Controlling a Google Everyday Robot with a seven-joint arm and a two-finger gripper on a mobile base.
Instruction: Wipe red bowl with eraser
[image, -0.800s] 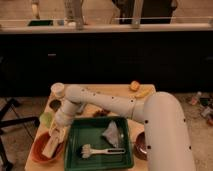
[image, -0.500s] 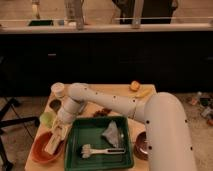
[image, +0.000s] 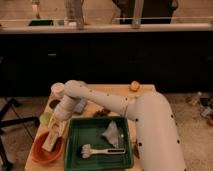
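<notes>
The red bowl (image: 41, 153) sits at the front left corner of the wooden table (image: 117, 95). My white arm reaches in from the lower right, bends near the table's left side and points down. My gripper (image: 52, 139) hangs over the bowl, shut on a pale beige block, the eraser (image: 49, 143). The eraser's lower end is inside the bowl and seems to touch its inner surface. Part of the bowl is hidden behind the gripper.
A green tray (image: 80, 130) next to the bowl holds a white brush (image: 98, 150) and a crumpled grey cloth (image: 113, 133). A white cup (image: 57, 90), a green item (image: 45, 119) and an orange object (image: 134, 86) lie on the table. A dark counter stands behind.
The gripper with the eraser has shifted slightly within the bowl, a little lower and toward the back left. The bowl and tray have not moved.
</notes>
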